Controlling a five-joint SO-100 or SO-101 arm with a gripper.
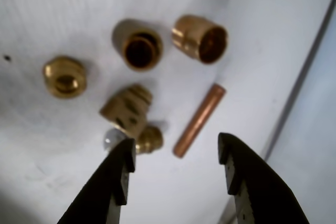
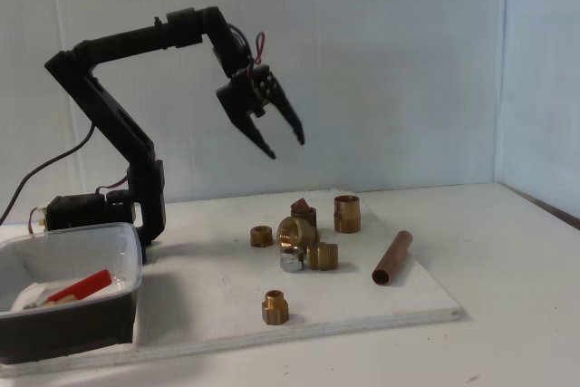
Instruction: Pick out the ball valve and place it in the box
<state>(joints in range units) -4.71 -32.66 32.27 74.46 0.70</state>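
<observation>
The ball valve (image 2: 82,286) lies inside the box (image 2: 127,256) at the lower left of the fixed view; its red lever handle shows through the open top, and its brass body is hard to make out. My gripper (image 2: 286,149) hangs open in the air, well above the cluster of fittings and right of the box, holding nothing. In the wrist view the two dark fingers of the gripper (image 1: 176,166) stand apart at the bottom edge, with the fittings on the white board beyond them.
Several small brass fittings (image 2: 296,233) (image 1: 138,44) and a copper pipe (image 2: 391,257) (image 1: 199,120) lie on a white board (image 2: 208,310). A silvery nut (image 2: 291,263) sits among them. The arm's base (image 2: 145,206) stands behind the box.
</observation>
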